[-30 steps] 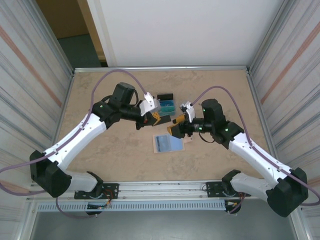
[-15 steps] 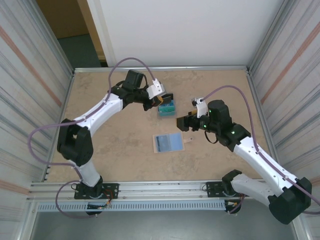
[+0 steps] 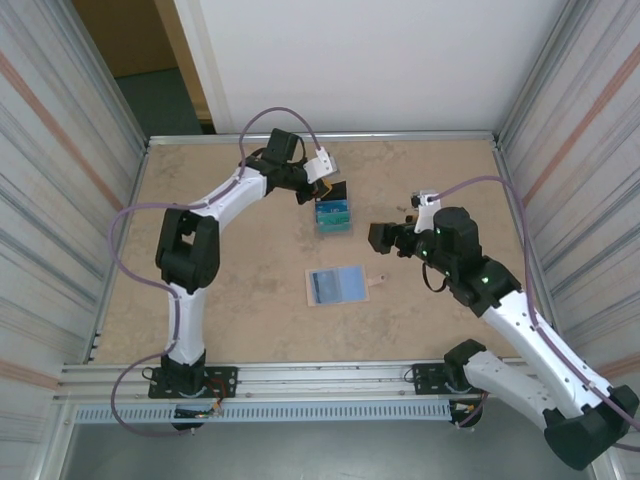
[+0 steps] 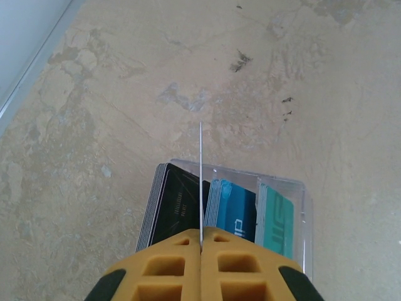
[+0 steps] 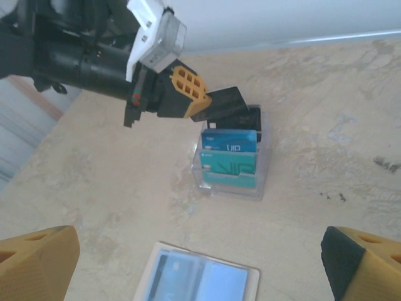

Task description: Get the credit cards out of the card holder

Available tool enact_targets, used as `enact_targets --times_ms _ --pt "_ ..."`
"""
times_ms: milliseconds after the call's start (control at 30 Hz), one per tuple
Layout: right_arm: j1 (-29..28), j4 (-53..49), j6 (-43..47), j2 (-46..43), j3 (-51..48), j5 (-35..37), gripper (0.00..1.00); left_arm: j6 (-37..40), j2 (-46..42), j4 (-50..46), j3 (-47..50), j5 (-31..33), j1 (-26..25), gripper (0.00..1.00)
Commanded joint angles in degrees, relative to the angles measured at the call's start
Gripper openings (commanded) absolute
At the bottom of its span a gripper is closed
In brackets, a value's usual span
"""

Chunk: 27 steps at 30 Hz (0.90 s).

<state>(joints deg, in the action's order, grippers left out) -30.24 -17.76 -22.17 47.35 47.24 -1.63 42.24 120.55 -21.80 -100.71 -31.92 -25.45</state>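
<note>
From the top camera, the beige marbled surface (image 3: 220,260) is fenced by ribbed metal walls (image 3: 60,150) at 9 and 3 o'clock and a white panel (image 3: 360,60) at 12. The left arm stretches toward 12 o'clock with its elbow raised, and the left gripper (image 3: 318,190) is clamped on a black card (image 3: 336,190) just above a clear tray (image 3: 335,231) of credit cards (image 3: 335,213). The card holder (image 3: 337,285) lies open flat near the centre, at 6 o'clock of the tray, blue lining up. The right arm bends in from 4 o'clock. The right gripper (image 3: 378,238) hangs with its jaws apart at 2 o'clock of the card holder. On the left wrist camera, yellow fingers (image 4: 156,273) pinch the card, seen edge-on, over black, blue and teal cards standing in the tray. On the right wrist camera, the right fingers (image 5: 34,260) sit spread wide at 8 and 4 o'clock, with the card holder at 6 and the tray near centre.
</note>
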Motion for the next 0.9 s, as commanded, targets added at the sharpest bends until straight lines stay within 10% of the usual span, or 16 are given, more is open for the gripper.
enact_targets --times_ms 0,867 --pt "0.36 -1.63 -2.05 -2.33 -0.61 2.64 0.99 2.44 1.82 -1.55 -3.15 -1.84 0.51 0.0" --pt "0.36 -3.5 -2.56 -5.62 -1.91 2.38 0.99 7.52 9.73 -6.04 -9.23 -3.12 2.03 0.0"
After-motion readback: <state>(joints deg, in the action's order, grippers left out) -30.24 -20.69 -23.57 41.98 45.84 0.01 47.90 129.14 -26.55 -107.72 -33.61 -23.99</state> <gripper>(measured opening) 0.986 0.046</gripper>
